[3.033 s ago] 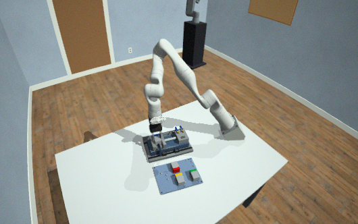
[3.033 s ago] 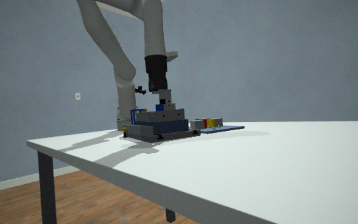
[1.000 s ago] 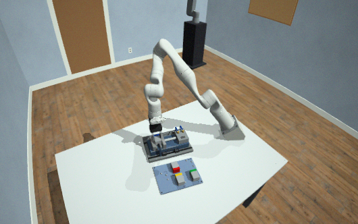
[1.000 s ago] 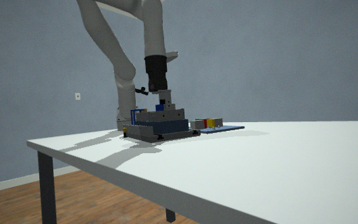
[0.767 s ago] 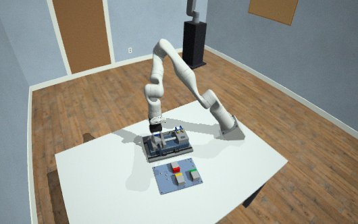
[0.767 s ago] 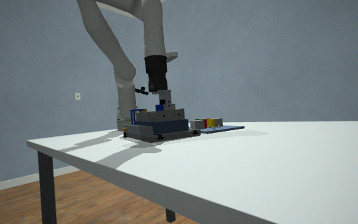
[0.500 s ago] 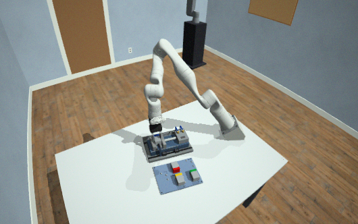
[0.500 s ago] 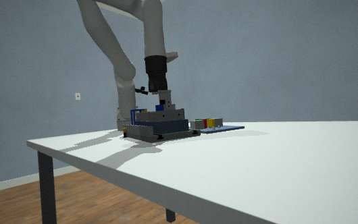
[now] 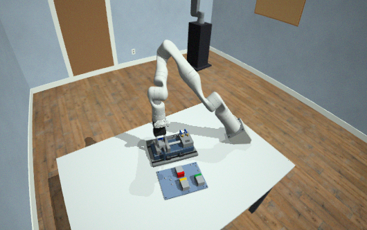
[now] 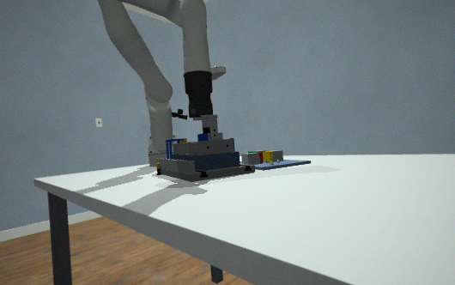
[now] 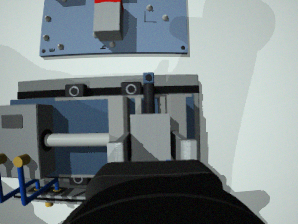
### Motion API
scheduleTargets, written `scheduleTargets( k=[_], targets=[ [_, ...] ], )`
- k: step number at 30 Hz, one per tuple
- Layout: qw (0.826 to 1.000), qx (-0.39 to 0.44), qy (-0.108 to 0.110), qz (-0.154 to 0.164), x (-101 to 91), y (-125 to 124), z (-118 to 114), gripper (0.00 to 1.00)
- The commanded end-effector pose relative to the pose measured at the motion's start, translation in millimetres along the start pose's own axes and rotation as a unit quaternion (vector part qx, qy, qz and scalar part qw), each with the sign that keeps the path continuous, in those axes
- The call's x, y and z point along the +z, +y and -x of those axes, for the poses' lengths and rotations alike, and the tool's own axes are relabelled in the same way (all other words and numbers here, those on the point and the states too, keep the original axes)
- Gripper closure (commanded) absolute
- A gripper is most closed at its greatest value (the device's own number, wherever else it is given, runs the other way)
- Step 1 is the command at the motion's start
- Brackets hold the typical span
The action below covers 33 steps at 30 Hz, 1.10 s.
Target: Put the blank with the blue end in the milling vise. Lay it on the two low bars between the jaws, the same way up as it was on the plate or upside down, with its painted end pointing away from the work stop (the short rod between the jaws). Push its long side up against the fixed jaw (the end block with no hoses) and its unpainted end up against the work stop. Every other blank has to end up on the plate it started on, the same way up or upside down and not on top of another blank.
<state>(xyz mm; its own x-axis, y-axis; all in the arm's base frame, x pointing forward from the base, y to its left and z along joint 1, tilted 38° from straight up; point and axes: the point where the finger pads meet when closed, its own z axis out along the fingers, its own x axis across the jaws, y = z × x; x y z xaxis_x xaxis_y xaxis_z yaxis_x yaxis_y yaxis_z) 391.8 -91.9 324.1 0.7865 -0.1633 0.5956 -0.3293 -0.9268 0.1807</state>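
A: Where is the blank with the blue end (image 9: 160, 138) (image 10: 203, 137) (image 11: 150, 135)?
B: Over the jaw space of the milling vise (image 9: 174, 161) (image 10: 215, 160) (image 11: 30, 88), unpainted end toward the work stop (image 11: 148, 97), blue end pointing away

A: State of the fingers (image 9: 160, 143) (image 10: 209, 134)?
B: Well apart, closed on the blank's two long sides, one on each flank

A: Why that grip?
B: My reading: it leaves both ends free, so the unpainted one can meet the stop. The drawback is that one finger sits on the side facing the fixed jaw (image 11: 176, 112), and may keep that side off it until release

A: Is it seated?
B: Cannot tell; the low bars are hidden beneath it. The blue end shows above the vise body in the exterior view, so some lowering may remain. Contact with the stop is also unclear

A: What stands in the way?
B: The jaws flank the fingers closely; a sideways drift could rub. The blue hoses (image 9: 183, 131) (image 10: 168, 148) (image 11: 21, 186) rise at the other end block, a snag risk if the wrist swings there

A: Other blanks?
B: Red-ended (image 9: 179, 170) (image 11: 108, 22), yellow-ended (image 9: 185, 184) and green-ended (image 9: 199, 180) lie apart on the blue plate (image 9: 166, 192) (image 10: 296, 163) (image 11: 70, 32), beside the vise on the bench (image 9: 104, 180) (image 10: 343, 206) (image 11: 250, 75). Best left alone

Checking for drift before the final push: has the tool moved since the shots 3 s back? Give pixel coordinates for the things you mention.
No visible move: in the exterior view the tool (image 9: 161, 138) (image 10: 210, 129) (image 11: 150, 141) stands at the same spot over the vise (image 9: 174, 161) (image 10: 216, 160) (image 11: 80, 120).
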Motion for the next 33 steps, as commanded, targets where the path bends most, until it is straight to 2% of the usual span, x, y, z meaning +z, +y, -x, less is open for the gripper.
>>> scheduleTargets(
  k=[1, 6, 7, 33],
  targets=[
    [1.0, 0.0, 0.0, 0.0, -0.2, -0.3, -0.2, 1.0],
    [1.0, 0.0, 0.0, 0.0, 0.0, -0.3, -0.2, 1.0],
    [1.0, 0.0, 0.0, 0.0, -0.2, -0.3, -0.3, 0.0],
    [1.0, 0.0, 0.0, 0.0, -0.2, -0.3, -0.3, 0.0]
  ],
)
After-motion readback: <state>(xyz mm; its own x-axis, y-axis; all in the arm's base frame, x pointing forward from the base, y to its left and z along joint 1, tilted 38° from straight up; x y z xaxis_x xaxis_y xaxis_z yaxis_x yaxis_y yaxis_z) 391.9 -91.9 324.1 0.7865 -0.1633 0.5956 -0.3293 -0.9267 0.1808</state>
